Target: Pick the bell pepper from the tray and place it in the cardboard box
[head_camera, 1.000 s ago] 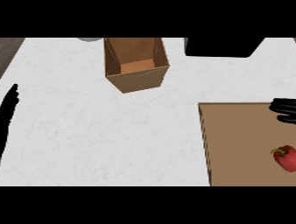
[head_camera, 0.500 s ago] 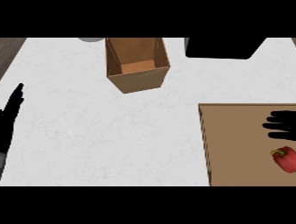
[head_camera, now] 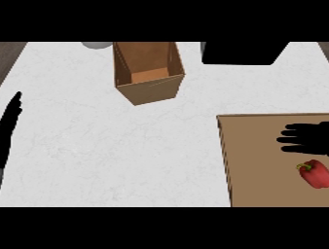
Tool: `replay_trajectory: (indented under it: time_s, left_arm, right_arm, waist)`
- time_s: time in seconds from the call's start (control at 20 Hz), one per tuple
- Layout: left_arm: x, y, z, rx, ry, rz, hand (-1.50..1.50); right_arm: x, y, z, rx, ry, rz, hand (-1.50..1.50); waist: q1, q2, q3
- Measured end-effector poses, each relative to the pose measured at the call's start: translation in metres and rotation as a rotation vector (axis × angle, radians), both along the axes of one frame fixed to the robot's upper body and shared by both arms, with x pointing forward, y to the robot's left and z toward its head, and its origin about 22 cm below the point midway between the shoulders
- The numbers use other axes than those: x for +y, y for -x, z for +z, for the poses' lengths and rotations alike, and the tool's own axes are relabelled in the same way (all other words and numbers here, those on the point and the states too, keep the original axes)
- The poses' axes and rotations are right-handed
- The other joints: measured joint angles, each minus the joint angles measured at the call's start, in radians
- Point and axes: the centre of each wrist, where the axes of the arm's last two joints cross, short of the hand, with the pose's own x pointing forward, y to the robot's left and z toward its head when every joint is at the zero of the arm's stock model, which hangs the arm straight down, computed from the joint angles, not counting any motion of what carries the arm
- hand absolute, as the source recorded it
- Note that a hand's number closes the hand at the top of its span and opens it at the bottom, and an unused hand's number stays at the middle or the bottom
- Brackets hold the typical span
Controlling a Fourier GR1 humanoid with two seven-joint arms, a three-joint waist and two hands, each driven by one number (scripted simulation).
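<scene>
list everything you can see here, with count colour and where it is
bell pepper: one, red with a green stem, on the tray near its right side, just below the right hand
tray: one, brown, flat on the counter at lower right
cardboard box: one, tan, open at the top, upper middle of the counter
counter: one, white marbled top, fills most of the view
black block: one, at the counter's far edge, upper right; what it is cannot be told
grey round thing: one, partly cut off at the far edge, left of the box
right hand: one, black, fingers straight, over the tray above the pepper
left hand: one, black, open, resting at the left edge
</scene>
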Motion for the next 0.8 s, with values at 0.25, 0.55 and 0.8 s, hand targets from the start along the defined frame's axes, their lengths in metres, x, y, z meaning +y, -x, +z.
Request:
replay_trajectory:
  time_s: [0.25,0.55,0.8]
  left_arm:
    - [0.000,0.003,-0.004,0.000,-0.001,0.005,0.00]
    - [0.000,0.003,-0.005,0.004,-0.003,0.013,0.00]
    - [0.001,0.004,-0.004,0.005,0.003,0.017,0.00]
  right_arm:
    - [0.009,-0.005,-0.015,-0.008,0.004,0.022,-1.50]
    - [0.006,-0.005,-0.017,-0.004,0.007,0.039,-1.50]
    - [0.005,0.005,-0.017,0.014,0.004,0.069,-1.50]
  waist:
    - [-0.006,-0.003,-0.001]
    - [-0.012,-0.004,-0.001]
    - [-0.016,-0.005,-0.001]
